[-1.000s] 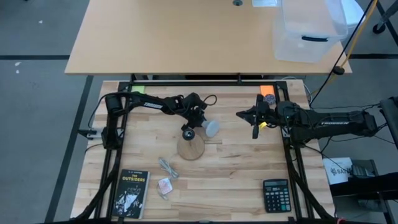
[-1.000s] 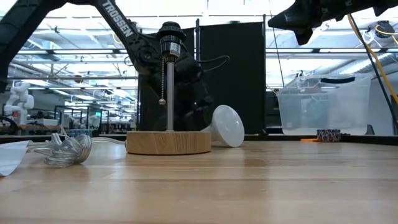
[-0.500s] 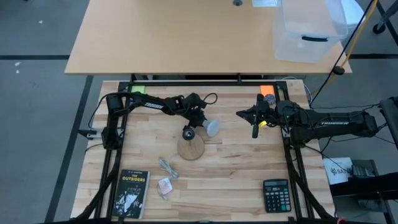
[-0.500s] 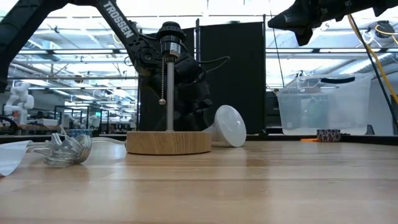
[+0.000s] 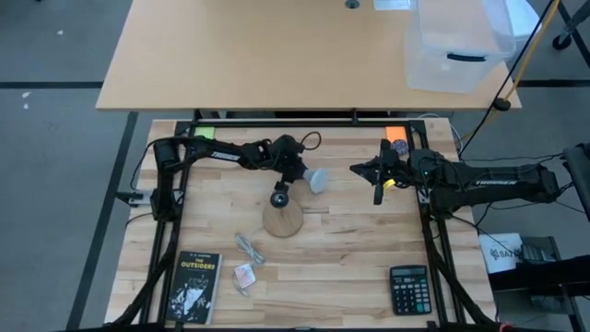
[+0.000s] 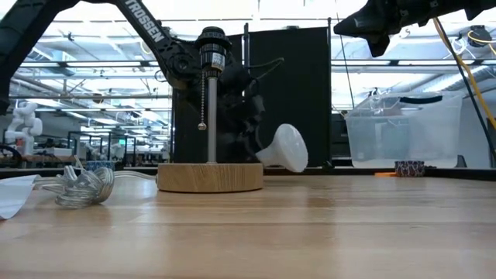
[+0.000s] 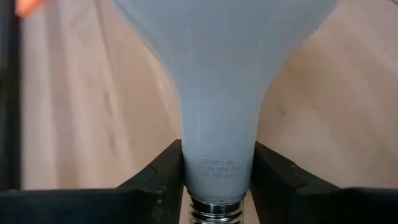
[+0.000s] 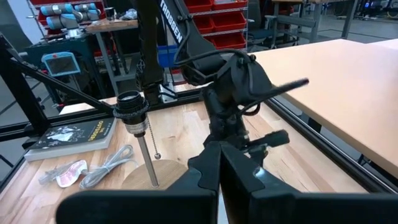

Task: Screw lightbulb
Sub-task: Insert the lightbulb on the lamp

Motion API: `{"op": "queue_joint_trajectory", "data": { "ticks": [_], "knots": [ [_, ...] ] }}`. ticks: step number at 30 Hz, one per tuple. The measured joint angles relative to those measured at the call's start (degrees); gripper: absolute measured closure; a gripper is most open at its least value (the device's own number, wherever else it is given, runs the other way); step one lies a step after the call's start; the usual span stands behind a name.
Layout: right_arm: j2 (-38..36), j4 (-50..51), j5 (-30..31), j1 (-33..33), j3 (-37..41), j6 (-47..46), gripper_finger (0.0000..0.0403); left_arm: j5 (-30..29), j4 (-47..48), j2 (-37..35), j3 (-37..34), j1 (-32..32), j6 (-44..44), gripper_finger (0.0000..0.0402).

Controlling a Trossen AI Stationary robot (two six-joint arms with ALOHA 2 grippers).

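I'm gripping the bulb [image 7: 217, 93] by its neck with the left gripper [image 7: 217, 180], holding it tilted off the table beside the stand [image 5: 282, 219]. My right gripper [image 5: 378, 192] is hanging shut, well apart.

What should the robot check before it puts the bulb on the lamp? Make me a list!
1. Left gripper fingers clamp the lightbulb neck: ok.
2. Bulb lifted off the table: ok.
3. Screw base pointing down at the socket: not ok, bulb lies sideways and lower.
4. Lamp stand upright: ok.
5. Right gripper clear of the lamp: ok, shut, off to the side.
6. Grip tightness: cannot tell.
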State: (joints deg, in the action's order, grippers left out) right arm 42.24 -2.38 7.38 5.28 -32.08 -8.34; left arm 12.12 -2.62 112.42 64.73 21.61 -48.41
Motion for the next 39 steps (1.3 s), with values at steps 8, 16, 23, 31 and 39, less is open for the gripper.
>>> {"op": "queue_joint_trajectory", "data": {
  "ticks": [8, 16, 23, 31, 39],
  "knots": [
    [0.09, 0.26, -0.07, -0.02, 0.0, 1.1, 0.0403, -2.76, -1.58, -4.72, 0.04, 0.61, 2.84, 0.0262],
    [0.2, 0.42, -0.26, -0.02, 0.0, 3.4, 0.0403, -2.72, -0.64, -12.3, 0.04, 1.18, 4.95, 0.0262],
    [0.22, 0.41, -0.26, -0.02, 0.0, 3.45, 0.0403, -2.72, -0.32, -19.45, 0.04, 1.14, 8.02, 0.0262],
    [0.2, 0.42, -0.24, -0.02, 0.0, 3.69, 0.0403, -1.76, 0.63, -28.01, 0.04, -0.1, 12.36, 0.0262],
    [0.2, -1.35, -0.22, -0.02, 0.0, 4.74, 0.0403, 1.42, 2.83, -35.45, 0.07, -4.22, 18.12, 0.0262]
  ]
}}
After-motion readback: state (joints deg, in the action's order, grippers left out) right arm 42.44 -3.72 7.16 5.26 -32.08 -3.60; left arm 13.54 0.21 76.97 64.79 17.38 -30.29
